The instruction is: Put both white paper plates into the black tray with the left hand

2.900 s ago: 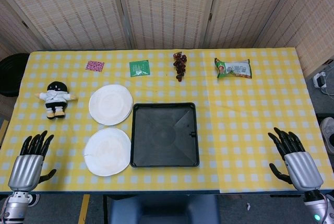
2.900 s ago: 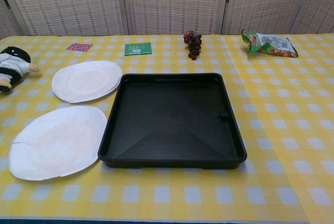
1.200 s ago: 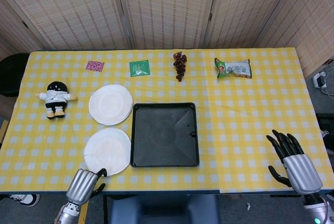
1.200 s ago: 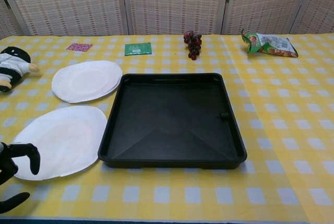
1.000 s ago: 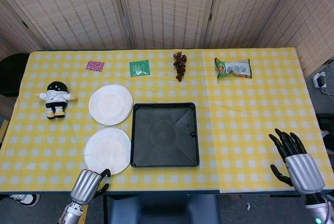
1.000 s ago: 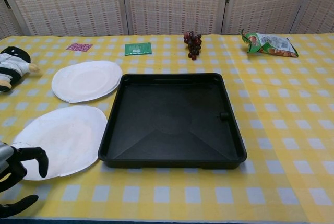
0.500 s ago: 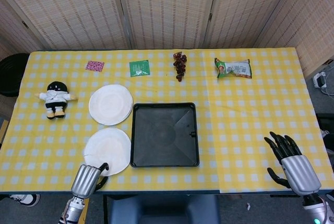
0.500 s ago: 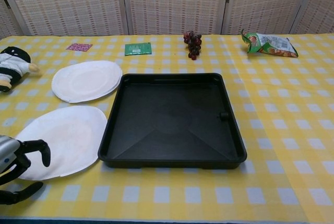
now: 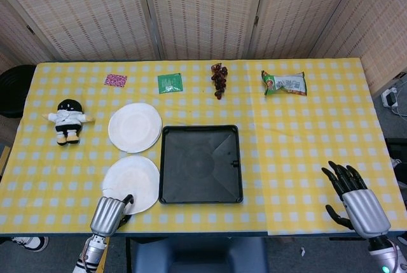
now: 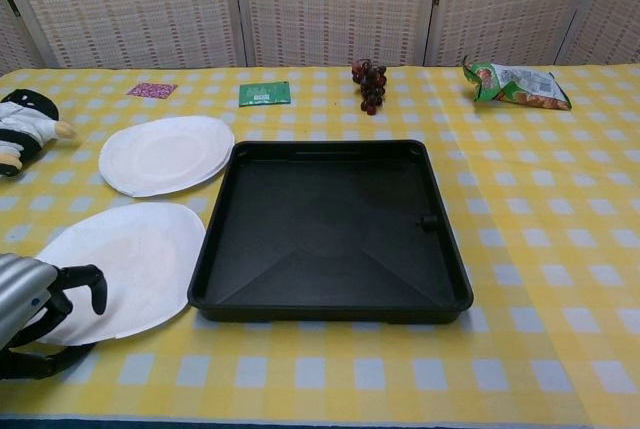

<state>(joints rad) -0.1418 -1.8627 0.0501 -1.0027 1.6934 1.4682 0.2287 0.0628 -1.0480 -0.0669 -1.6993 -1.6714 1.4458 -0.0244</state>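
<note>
Two white paper plates lie left of the black tray [image 9: 201,164] [image 10: 330,229]. The near plate [image 9: 131,184] [image 10: 125,269] lies flat by the front table edge; the far plate [image 9: 135,127] [image 10: 165,154] lies behind it. My left hand [image 9: 108,214] [image 10: 35,314] is at the near plate's front-left rim. Its fingers [image 10: 93,286] curl over the rim and its thumb lies low in front, with a gap between them. My right hand [image 9: 356,200] hovers with spread fingers at the front right, holding nothing; the chest view does not show it.
A small doll [image 9: 67,119] lies at the left. At the back are a pink packet [image 9: 116,80], a green packet [image 9: 170,83], a bunch of grapes [image 9: 219,79] and a snack bag [image 9: 284,83]. The yellow checked cloth is bare to the right of the tray.
My left hand has swung in from the far left and come down onto the near plate's front rim. The right hand has barely shifted. Plates and tray have stayed put.
</note>
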